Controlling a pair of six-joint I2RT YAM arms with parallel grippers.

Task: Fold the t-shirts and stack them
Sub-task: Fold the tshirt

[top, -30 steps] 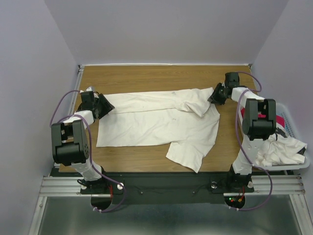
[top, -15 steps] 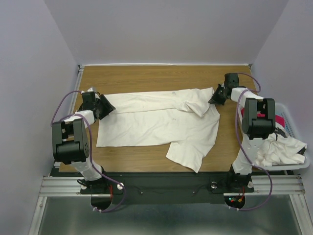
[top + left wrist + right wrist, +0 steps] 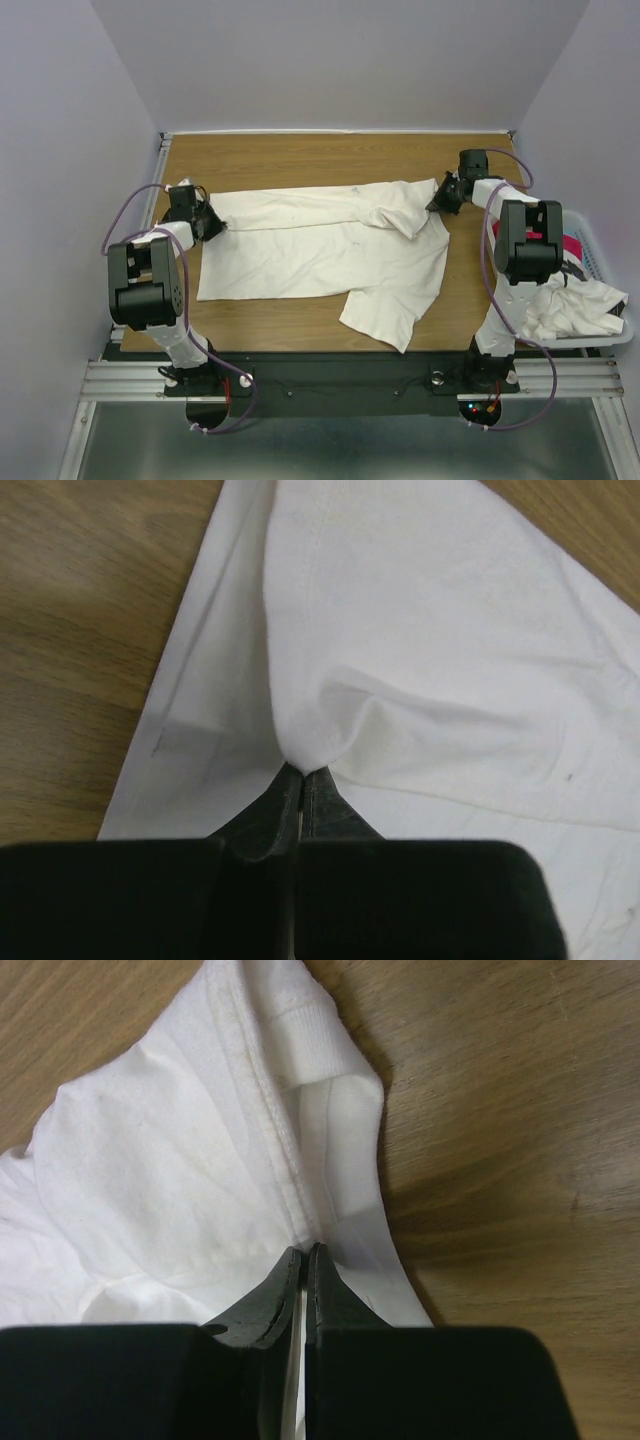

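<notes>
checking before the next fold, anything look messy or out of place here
Yes. The off-white shirt lies skewed on the table: its far edge is bunched near the right end effector, and a sleeve juts toward the near edge. In the basket, a white shirt drapes over the rim.

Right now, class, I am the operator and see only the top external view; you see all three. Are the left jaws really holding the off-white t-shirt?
Observer: Yes. In the left wrist view the left jaws are shut on a pinched peak of the off-white t-shirt.
Operator: And the right jaws?
Observer: Shut too, on the shirt right beside a stitched seam.
Operator: Which part of the shirt is that?
Observer: A ribbed band lies just beyond the jaws. I cannot tell whether it is collar or cuff.
</notes>
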